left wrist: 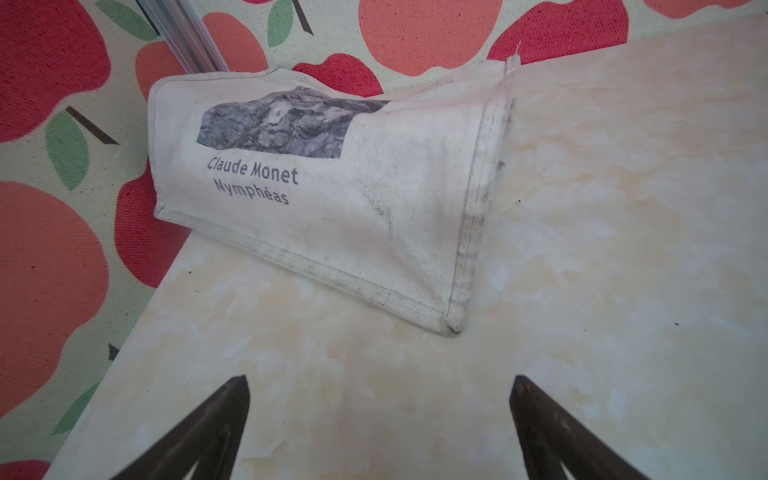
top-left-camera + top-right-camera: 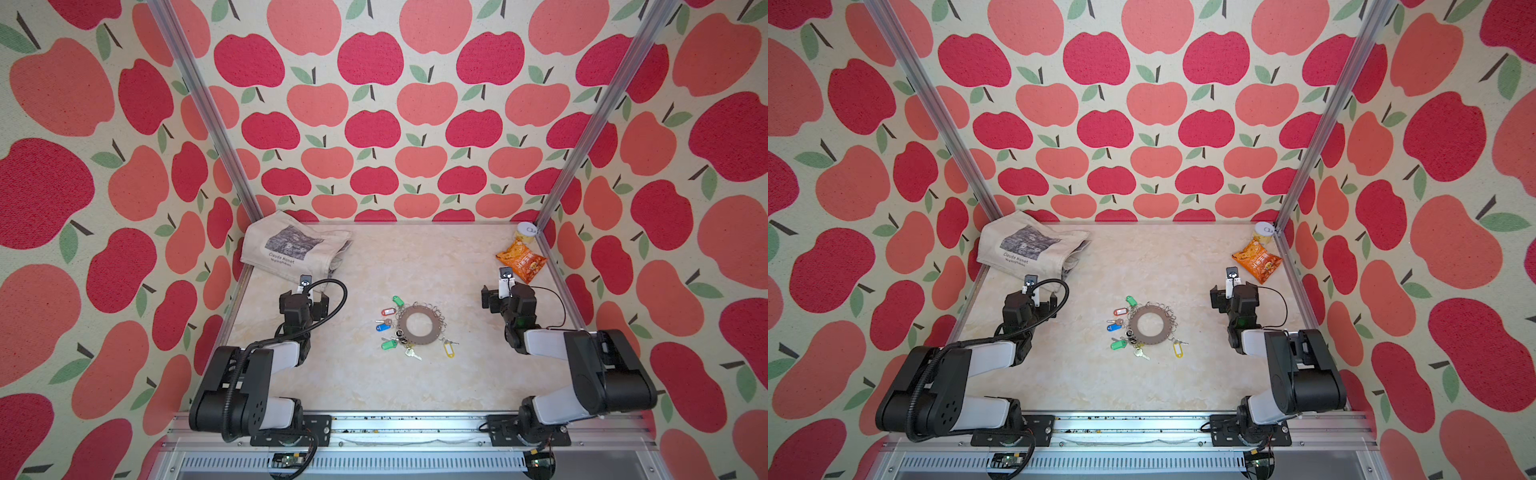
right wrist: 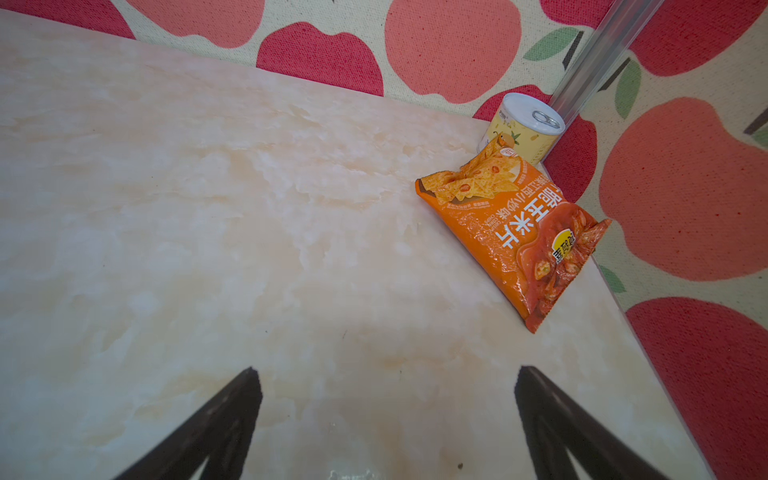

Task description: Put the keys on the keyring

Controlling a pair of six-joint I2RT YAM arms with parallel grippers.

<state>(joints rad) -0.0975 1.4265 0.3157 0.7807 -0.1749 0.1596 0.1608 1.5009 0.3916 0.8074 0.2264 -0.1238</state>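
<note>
- Left wrist view: the left gripper [image 1: 381,378] has its dark fingers spread wide over bare tabletop, with nothing between them. Ahead lies a cream canvas tote bag [image 1: 374,208] printed with a grey picture.
- Right wrist view: the right gripper [image 3: 386,369] is likewise spread wide and empty. It faces an orange foil snack bag [image 3: 519,237] and a small pale-yellow pull-tab can [image 3: 521,133] in the corner.
- In both top views the large flat grey metal keyring [image 2: 437,328] [image 2: 1167,330] lies flat mid-table on the cream marble-patterned table [image 2: 374,395], between the two arms and well apart from both.
- The small metal keys [image 2: 388,344] with oblong plastic tags fan around its left and near rim. A bare brass key [image 2: 413,353] and a yellow-tagged key [image 2: 449,349] lie at the near side.
- Whether each key is already threaded on one of the small wire loops [image 2: 432,308] is too small to tell.
- Judged handling of the keys: they look light, stiff and thin. Lying flat on a smooth top, they would likely skid rather than lift.
- The plastic tag is thicker and less slick than the metal blade, so it seems the better place to pinch.
- Judged handling of the ring plate: it looks rigid and heavier, yet free to slide. One gripper would best pin or clamp its bare far rim while the other works a loop.
- The loops look fine and springy, so little force and a careful line-up are called for.
</note>
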